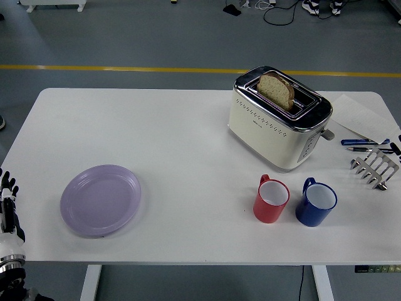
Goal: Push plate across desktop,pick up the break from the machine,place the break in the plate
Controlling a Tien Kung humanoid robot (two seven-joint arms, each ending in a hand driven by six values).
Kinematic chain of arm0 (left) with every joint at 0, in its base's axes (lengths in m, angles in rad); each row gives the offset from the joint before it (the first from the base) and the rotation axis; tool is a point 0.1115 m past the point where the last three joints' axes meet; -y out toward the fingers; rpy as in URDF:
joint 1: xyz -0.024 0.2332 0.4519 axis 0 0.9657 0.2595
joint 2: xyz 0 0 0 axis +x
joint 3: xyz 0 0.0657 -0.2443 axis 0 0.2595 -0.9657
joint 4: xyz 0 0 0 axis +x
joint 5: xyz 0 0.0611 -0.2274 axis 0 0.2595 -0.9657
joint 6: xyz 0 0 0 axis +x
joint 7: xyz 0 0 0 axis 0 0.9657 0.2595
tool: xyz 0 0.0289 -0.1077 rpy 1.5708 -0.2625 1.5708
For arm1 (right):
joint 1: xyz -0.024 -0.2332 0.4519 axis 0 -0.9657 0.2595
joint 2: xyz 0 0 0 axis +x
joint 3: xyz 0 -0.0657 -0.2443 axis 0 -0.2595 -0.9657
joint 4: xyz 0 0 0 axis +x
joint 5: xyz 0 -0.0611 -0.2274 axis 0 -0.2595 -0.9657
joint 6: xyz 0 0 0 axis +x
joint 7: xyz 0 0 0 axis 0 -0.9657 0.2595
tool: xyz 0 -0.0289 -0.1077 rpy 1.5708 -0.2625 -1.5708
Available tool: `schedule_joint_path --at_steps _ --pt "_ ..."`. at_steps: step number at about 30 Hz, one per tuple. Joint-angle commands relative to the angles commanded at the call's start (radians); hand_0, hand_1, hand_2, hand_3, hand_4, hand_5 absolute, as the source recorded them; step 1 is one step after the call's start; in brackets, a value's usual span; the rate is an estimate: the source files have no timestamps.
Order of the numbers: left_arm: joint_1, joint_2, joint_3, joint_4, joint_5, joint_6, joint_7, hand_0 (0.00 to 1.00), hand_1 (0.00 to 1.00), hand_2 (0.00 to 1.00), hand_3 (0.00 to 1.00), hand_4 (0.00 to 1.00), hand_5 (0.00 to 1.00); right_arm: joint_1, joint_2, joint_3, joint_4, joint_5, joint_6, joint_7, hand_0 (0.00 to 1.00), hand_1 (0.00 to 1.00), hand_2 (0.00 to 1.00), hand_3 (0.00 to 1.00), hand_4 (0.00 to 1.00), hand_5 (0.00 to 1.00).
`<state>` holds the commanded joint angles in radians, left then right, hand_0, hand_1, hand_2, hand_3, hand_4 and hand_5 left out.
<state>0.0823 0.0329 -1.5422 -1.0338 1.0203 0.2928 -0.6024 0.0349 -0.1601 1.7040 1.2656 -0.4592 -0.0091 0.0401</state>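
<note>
Sitting flat near the table's front-left, the round lilac plastic plate point(101, 199) is untouched, well apart from everything else on the white tabletop point(175, 144). Nothing rests in it. The slice of brown bread point(276, 91) stands upright in one slot of the cream and chrome two-slot toaster point(279, 118), far right of the plate and toward the back edge, its top half clear of the slot.

Left hand point(8, 207): only at the picture's left edge, beside the table's front-left corner, not over the plate. Black fingers point(7, 183) point up and look loosely extended, holding nothing; the view crops most of the hand, so this reading is tentative. Right hand: not in view.

Task judged not started; the plate push comes first.

Risks noted:
- Plate lies close to the front edge. A push angled toward the robot could slide it off the table.
- A light plate on a smooth top may spin or skid past the contact point if pushed off-centre.
- The red mug point(270, 199) and blue mug point(316, 202), both white inside, stand side by side in front of the toaster. A long push to the right could knock the red mug first.
- Reaching for the bread, a forearm could clip either mug or the metal toast rack point(374, 167) on the right.
- Bread grips poorly: pinching hard may crumble it; loosely, it may drop back into the slot.
</note>
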Motion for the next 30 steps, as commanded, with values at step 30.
schedule_joint_path --at_steps 30 --pt "-0.078 0.040 0.155 0.144 0.067 -0.039 0.019 0.911 0.922 0.998 0.998 0.486 0.998 -0.007 0.015 -0.022 -0.005 -0.004 0.004 0.001 0.672 0.620 0.647 0.615 0.417 0.455"
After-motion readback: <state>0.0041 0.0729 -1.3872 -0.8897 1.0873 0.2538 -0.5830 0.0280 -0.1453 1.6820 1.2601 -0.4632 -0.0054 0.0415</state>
